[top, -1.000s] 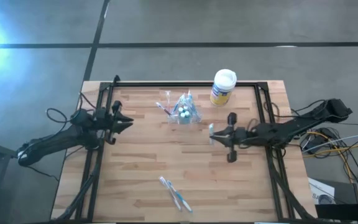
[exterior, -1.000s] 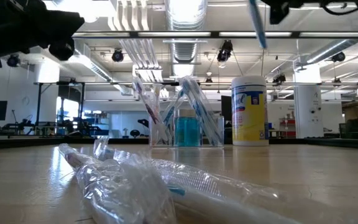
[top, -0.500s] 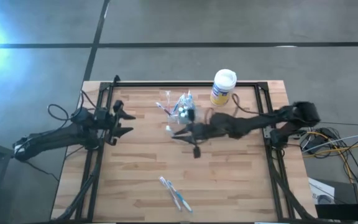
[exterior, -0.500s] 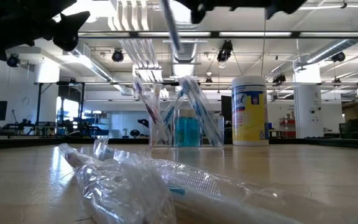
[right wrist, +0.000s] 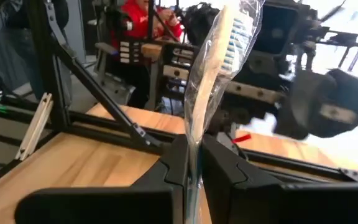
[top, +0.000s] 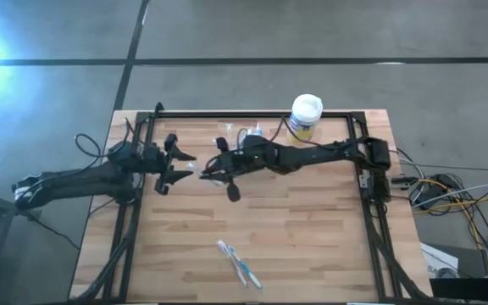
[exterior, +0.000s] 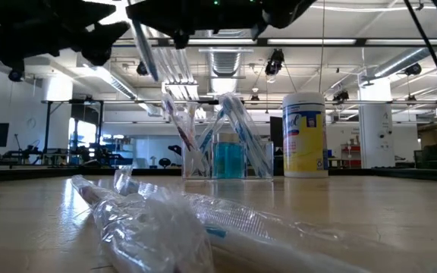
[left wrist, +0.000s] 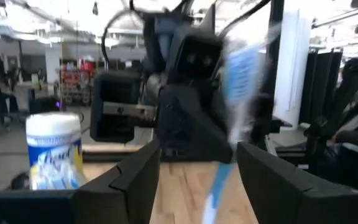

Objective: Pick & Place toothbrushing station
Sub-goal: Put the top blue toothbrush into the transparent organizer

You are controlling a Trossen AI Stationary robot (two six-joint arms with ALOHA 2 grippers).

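Note:
My right gripper (top: 207,172) reaches across the table toward its left side, shut on a plastic-wrapped blue-white toothbrush (right wrist: 219,56). In the low view the toothbrush (exterior: 144,49) slants high above the table. My left gripper (top: 185,166) faces it, open, with the toothbrush (left wrist: 236,93) showing between and just beyond its fingers (left wrist: 135,177); I see no touch. The see-through cup (exterior: 226,148) with several brushes stands on the table at the far middle, and in the high view my right arm partly hides the cup (top: 251,135). My right gripper pinches the wrapped toothbrush between its two fingers at the handle (right wrist: 192,155), plastic wrap and all. The fingers come about level from the table's right and lie across the brush. The brush stands steeply tilted, clear of the table, with its head (right wrist: 230,37) away from the fingers.
A yellow canister with a white lid (top: 305,117) stands at the far right beside the cup. Wrapped toothbrushes (top: 238,263) lie near the front edge. A black frame (top: 252,114) rims the table. A person in red (right wrist: 143,25) is beyond the table.
My right gripper has swept from the table's right side toward its left, past the cup, carrying the toothbrush held high, and now faces my left gripper. My left gripper has opened and edged toward the right gripper.

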